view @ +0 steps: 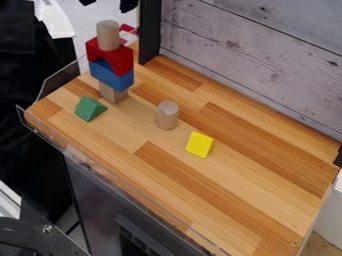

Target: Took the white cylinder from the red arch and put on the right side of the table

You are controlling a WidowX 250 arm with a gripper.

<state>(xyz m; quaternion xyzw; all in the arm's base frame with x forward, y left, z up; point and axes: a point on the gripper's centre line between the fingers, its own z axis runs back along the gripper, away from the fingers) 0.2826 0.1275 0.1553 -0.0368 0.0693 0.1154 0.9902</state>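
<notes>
Standing on red arch [120, 59] — white cylinder [107, 36], long axis vertical — gripper [108, 3] empty, fingertips spread wide.

On my feed, furniture: one butcher-block tabletop [267, 172] in mixed honey and brown strips, a clear guard [59, 81] upright at its left corner, a dark grey cabinet [97, 197] below. I log behind it one backboard [260, 65] of whitewashed grey planks, knotted and scuffed, beside a black upright post [149, 30]. Also listed: black fabric [30, 75] at left, a patch of brownish floor [322, 247] at lower right, soft light throughout.
</notes>
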